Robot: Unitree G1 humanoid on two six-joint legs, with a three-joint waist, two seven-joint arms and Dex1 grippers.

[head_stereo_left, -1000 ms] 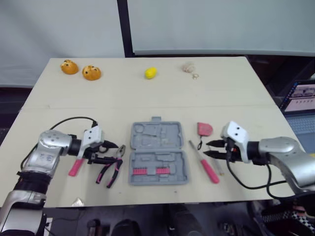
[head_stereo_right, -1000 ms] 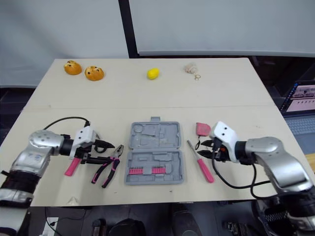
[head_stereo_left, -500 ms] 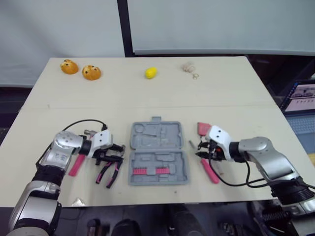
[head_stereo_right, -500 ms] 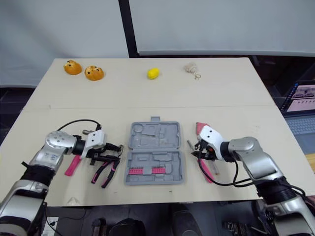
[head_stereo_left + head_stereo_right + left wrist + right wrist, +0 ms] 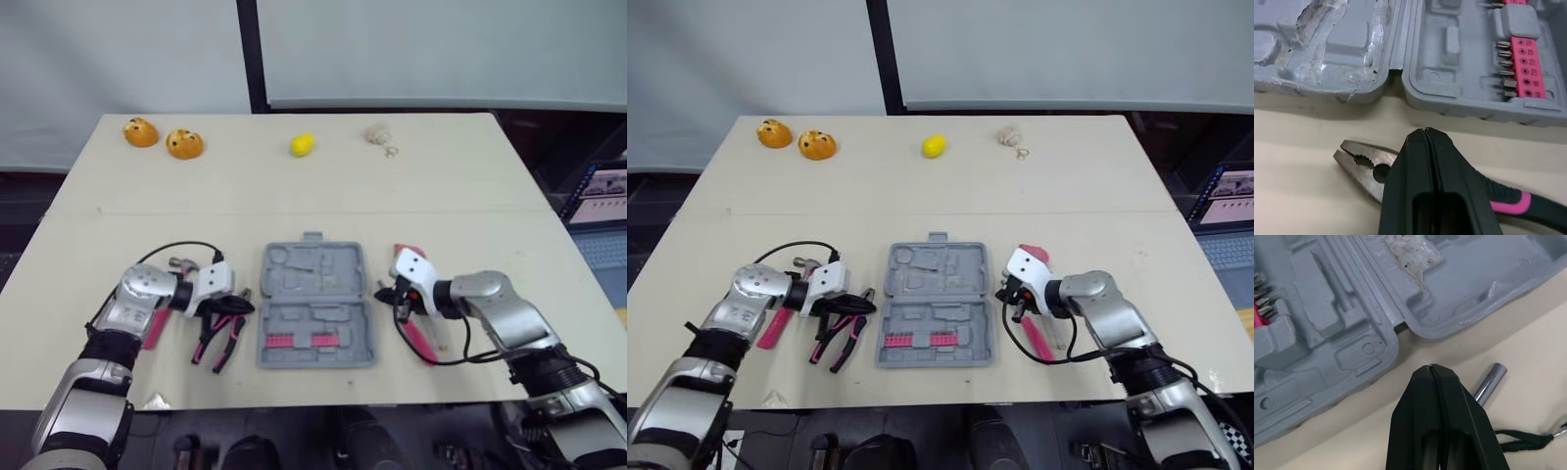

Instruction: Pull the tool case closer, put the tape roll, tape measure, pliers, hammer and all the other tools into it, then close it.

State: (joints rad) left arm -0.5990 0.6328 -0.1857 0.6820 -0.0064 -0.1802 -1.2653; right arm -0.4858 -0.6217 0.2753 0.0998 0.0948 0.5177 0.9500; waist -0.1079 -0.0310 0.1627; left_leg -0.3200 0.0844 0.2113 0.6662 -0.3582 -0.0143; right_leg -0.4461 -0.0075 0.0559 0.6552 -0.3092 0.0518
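the left jaws are closed, finger pressed to finger with nothing between them. they hang over the pliers (image 5: 1364,164), close to the pivot; the wrist view does not settle whether they touch. the pliers lie flat on the worktop (image 5: 441,186), metal nose toward the tool case (image 5: 315,306), black and pink handles running back under the arm. a bare strip of worktop parts the jaws from the case's left edge, where its two halves hinge. the hammer (image 5: 152,326) lies on the far side of that arm, its pink handle partly hidden.

the right jaws are closed too, empty, pointing at the case's right edge near the same hinge line, just beside it. the screwdriver (image 5: 419,338) lies below them, steel shaft toward the case, pink handle trailing back. the red tape measure (image 5: 409,253) sits just behind the right wrist, its black cord (image 5: 1528,438) loose on the worktop.

the case lies open and flat between the arms, a pink row of bits (image 5: 1528,68) in the near half.
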